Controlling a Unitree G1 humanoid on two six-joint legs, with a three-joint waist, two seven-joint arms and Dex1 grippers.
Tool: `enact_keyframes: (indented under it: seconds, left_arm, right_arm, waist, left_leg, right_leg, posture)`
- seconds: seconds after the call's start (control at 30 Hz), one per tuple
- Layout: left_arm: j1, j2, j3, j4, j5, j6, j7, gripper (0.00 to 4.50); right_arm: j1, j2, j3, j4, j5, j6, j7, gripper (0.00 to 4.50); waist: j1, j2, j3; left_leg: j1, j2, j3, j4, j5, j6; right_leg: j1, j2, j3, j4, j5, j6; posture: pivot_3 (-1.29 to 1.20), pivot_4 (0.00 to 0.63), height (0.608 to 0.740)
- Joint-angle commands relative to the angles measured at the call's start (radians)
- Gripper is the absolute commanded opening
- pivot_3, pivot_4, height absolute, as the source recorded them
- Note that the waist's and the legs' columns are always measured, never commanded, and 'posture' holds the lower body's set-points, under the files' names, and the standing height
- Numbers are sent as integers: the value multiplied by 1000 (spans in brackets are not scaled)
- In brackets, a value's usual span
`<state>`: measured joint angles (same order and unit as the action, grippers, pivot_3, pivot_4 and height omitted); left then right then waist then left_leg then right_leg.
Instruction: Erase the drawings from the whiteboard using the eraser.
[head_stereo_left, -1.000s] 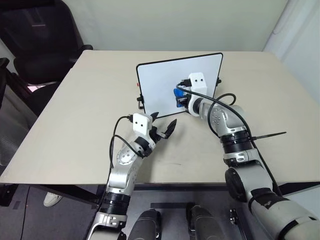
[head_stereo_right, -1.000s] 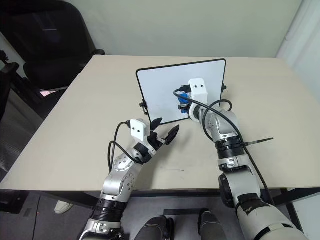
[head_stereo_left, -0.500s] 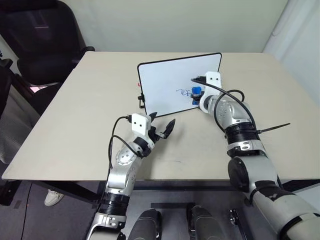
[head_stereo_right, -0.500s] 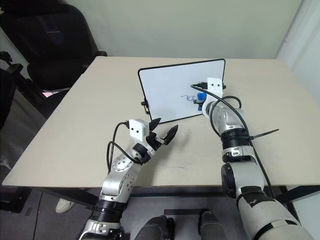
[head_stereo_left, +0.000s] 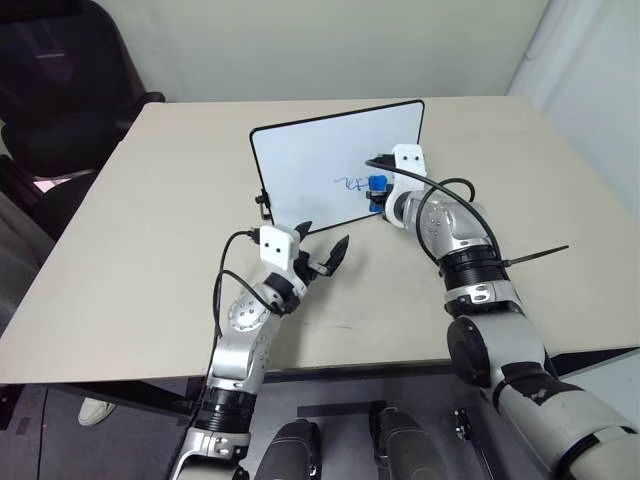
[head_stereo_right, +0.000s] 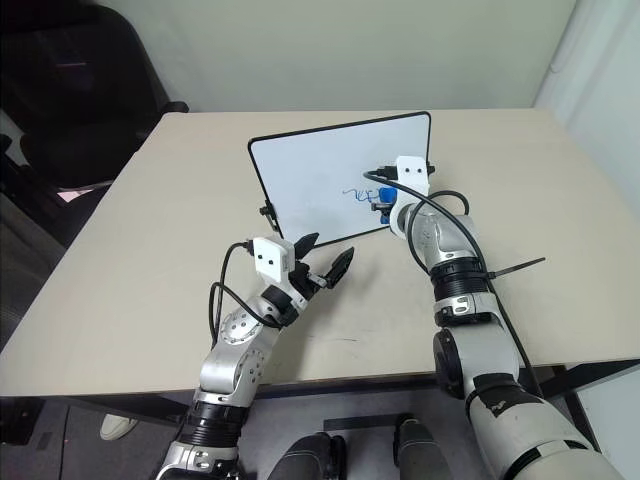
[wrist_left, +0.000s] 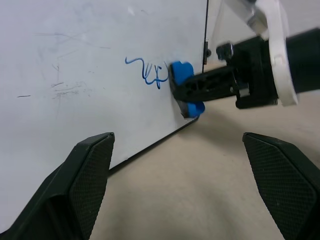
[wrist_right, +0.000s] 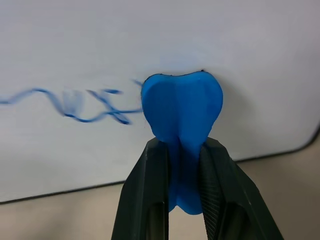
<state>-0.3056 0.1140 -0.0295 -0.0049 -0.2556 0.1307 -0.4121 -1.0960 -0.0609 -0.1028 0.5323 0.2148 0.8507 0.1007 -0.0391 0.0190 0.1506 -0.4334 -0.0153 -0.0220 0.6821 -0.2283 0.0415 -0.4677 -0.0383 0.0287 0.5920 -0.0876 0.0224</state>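
Jaws of the right gripper (wrist_right: 181, 150) are pinched tight on the eraser (wrist_right: 182, 107), squeezing the blue block so that it bulges out past the fingertips, and its face is pressed flat against the whiteboard (head_stereo_left: 310, 160). A second ago this gripper sat over the lower middle of the board and hid the marks; half a second ago it had swept out toward the board's right edge, baring the drawings (head_stereo_left: 351, 183); now it sits back against the right end of the scribble, the eraser touching the last loops. The blue lines to the left of the eraser look largely intact, with perhaps some faint smearing near the block, so the strokes so far seem to have removed little, and most of the wiping is probably yet to come. The left gripper (head_stereo_left: 318, 257) hangs over the table (head_stereo_left: 150, 230) in front of the board's lower edge, its fingers spread apart and empty, in the same spot as before. The board stands upright on its feet near the table's middle.
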Motion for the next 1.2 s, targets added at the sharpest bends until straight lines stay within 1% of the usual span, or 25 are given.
enact_keyframes:
  seconds: [0.03, 0.2, 0.33, 0.53, 0.63, 0.7, 0.8, 0.87, 0.93, 1.07, 1.2]
  left_arm:
    - [3, 2, 10, -56, -15, -2, -1, 4500]
    - [8, -1, 6, -58, -16, -1, -2, 4500]
    - [10, -3, 3, -57, -15, -3, -3, 4500]
    - [3, -5, 1, -48, -12, -6, -6, 4500]
    - [-1, -2, 3, -43, -12, -4, -8, 4500]
    - [-3, 0, 4, -42, -12, -4, -9, 4500]
    - [-5, 4, 6, -40, -9, -4, -7, 4500]
    - [-6, 7, 8, -40, -9, -3, -6, 4500]
    - [-8, 9, 9, -38, -10, -3, -6, 4500]
    - [-10, 11, 11, -38, -10, -2, -4, 4500]
    - [-10, 13, 11, -40, -9, -2, -2, 4500]
  right_arm:
    - [-19, 42, 38, -141, 49, 56, 58, 443]
    - [2, 69, 91, -278, 81, 150, 115, 443]
    - [32, 65, 137, -327, 81, 174, 149, 443]
    - [9, 32, 31, -136, 27, 91, 29, 443]
    - [-26, -1, -44, -37, 23, 22, -31, 443]
    - [-44, -17, -71, 8, 27, -9, -48, 443]
    - [-58, -32, -86, 50, 28, -39, -56, 443]
    - [-62, -35, -88, 69, 26, -51, -61, 443]
    - [-63, -40, -92, 92, 22, -57, -68, 443]
    - [-65, -44, -79, 133, 8, -60, -74, 443]
    - [-65, -11, -48, 95, 22, -43, -28, 443]
  waist:
    - [0, 0, 0]
    - [7, 0, 0]
    - [23, 0, 0]
    - [36, 0, 0]
    - [36, 0, 0]
    - [36, 0, 0]
    - [35, -1, 0]
    - [35, -1, 0]
    - [33, -1, 0]
    - [31, -1, 0]
    - [27, -1, 0]
  left_leg:
    - [0, 0, 0, 0, 0, 0]
    - [-1, 1, -1, 0, 0, 0]
    - [-2, 0, -1, 2, -1, -1]
    - [-3, 0, -1, 3, -3, -1]
    - [-2, 0, -1, 3, -3, -1]
    - [-2, 0, -1, 3, -1, -1]
    - [-2, 0, 0, 3, 0, -6]
    - [-2, 0, 0, 3, -1, -9]
    - [-1, 0, 0, 3, -2, -10]
    - [-1, 0, -1, 3, -1, -10]
    - [-1, 0, 0, 3, 2, -4]
  right_leg:
    - [0, 0, 0, 0, 0, -1]
    - [-1, 1, -1, 0, 0, -1]
    - [0, 1, -1, -1, -2, -2]
    - [0, 0, -1, -1, -3, -2]
    - [0, 0, -1, 0, -3, -3]
    - [0, 0, -1, 1, -1, -5]
    - [0, 0, -1, 1, 2, -7]
    - [0, 0, -1, 0, 1, -2]
    - [0, 0, -1, 1, 2, -1]
    - [0, 0, -1, 1, 4, 2]
    - [0, 0, -1, 1, 4, 2]
  posture:
    - [0, 150, 740]
    - [0, 150, 740]
    - [0, 150, 740]
    - [0, 150, 740]
    - [0, 150, 740]
    - [0, 150, 740]
    - [0, 150, 740]
    - [0, 150, 740]
    - [0, 150, 740]
    - [0, 150, 740]
    - [0, 150, 740]
